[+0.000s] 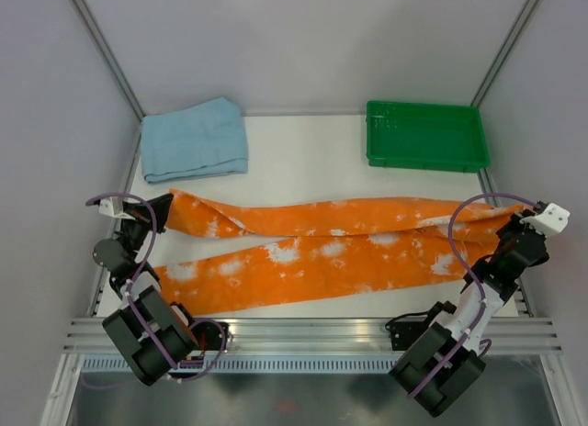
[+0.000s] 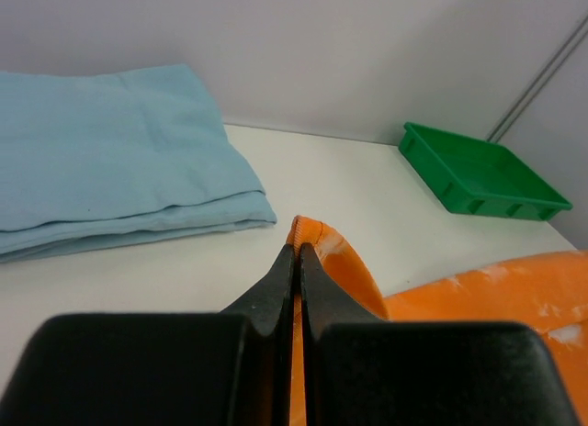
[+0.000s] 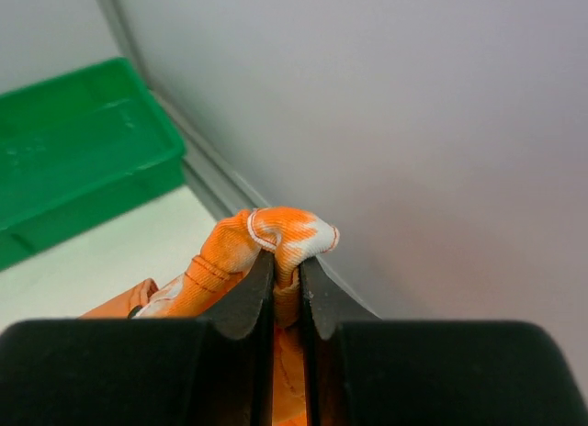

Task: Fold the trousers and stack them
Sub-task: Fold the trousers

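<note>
The left end effector (image 2: pixel 297 253) is pinched all but closed on an orange edge of the trousers (image 1: pixel 322 252). In its wrist view the two black fingers meet with only a sliver of fabric between them, and a small fold pokes out just past the tips. The fingers hide how much cloth sits inside the grip.

The right end effector (image 3: pixel 287 261) is clamped on a thicker bunch at the opposite end of the garment. Its jaws stand a narrow gap apart, and a rolled orange-and-white knob (a stitched edge shows on it) bulges above the tips. Below that the fabric vanishes behind the black finger bodies.

From above, the trousers lie stretched across the white surface (image 1: pixel 303 173) from one arm to the other, as two long orange bands with white blotches. The upper band runs to the left end effector, and the lower one ends loose near the front left. The bands overlap around the middle, and the right arm and its purple cable partly cover their right ends, so I cannot tell which part of the garment is held there.

A folded blue cloth (image 1: pixel 195 140) lies at the far left, near the upper band but apart from it. A green tray (image 1: pixel 425 135) sits at the far right, also apart from the trousers. Each wrist view cuts off part of the tray or the cloth at its frame edge.
</note>
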